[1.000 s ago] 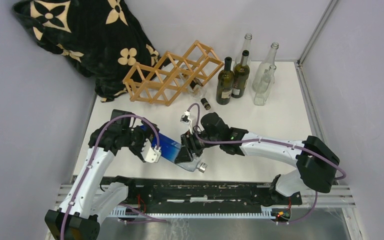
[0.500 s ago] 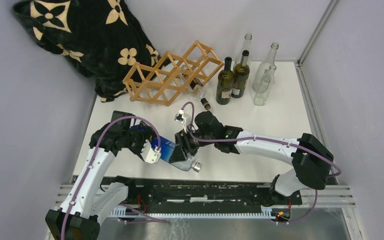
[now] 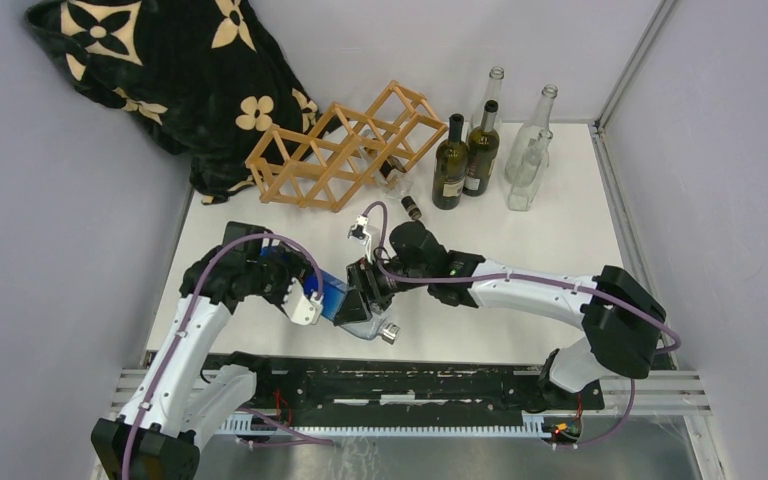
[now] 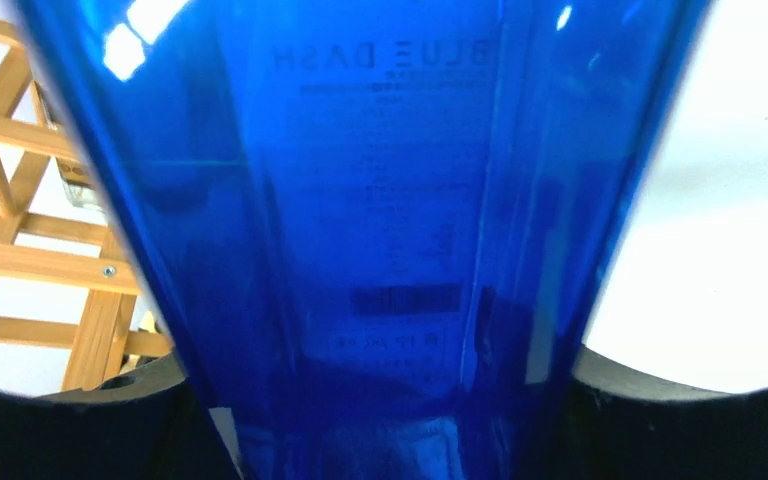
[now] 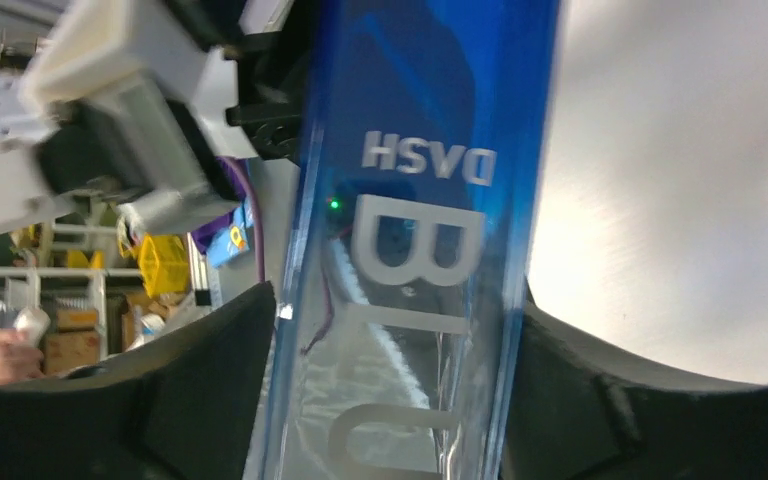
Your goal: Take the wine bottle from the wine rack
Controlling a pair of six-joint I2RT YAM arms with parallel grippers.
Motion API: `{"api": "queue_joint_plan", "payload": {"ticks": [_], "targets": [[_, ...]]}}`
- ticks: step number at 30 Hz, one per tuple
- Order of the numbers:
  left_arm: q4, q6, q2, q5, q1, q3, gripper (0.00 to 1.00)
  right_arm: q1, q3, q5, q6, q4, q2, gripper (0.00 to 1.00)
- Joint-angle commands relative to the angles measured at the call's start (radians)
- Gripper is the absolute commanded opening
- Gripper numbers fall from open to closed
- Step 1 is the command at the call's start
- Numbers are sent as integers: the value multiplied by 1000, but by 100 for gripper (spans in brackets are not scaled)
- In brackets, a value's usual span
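Blue wine bottle [image 3: 332, 298] is clamped by our left gripper [image 3: 312, 298] while right gripper [image 3: 363, 290] opens around it, so we should hold it steady with the left.

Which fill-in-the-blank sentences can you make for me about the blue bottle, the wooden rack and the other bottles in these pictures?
1. The jaws of the left arm grip the transparent blue glass bottle, while those of the ___ arm open around it.
2. Its printed name reads BLUE ___.
3. Beside the light-brown wooden lattice wine rack, ___ dark green glass bottles stand upright.
Missing words: right; DASH; two.
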Motion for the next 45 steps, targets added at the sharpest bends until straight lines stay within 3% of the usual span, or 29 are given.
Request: {"api": "queue_joint_plan", "payload": {"ticks": [1,4,8,16,20,25,34,40,45], "targets": [[185,-143,5,39,-12,43,2,17,31,-105,-32,266,-73,88],[262,-249,14,32,-12,84,2,-1,-8,-124,-27,274,-98,98],[290,-339,22,62,-12,152,2,-46,-58,-156,13,340,-138,98],[301,-343,-22,54,-12,157,2,-163,-60,-203,23,366,-263,98],[497,-463,-76,6,-12,114,2,-200,-74,-222,7,349,-319,98],[678,-639,-107,55,-12,143,2,-209,-72,-241,36,391,-356,98],[660,-932,-68,86,-12,241,2,-239,-38,-168,-65,385,-505,98],[610,-1007,-70,193,-12,249,2,-239,-51,-119,-116,373,-546,98],[606,-1233,-39,392,-12,334,2,-239,-78,-87,-152,399,-537,98]]}}
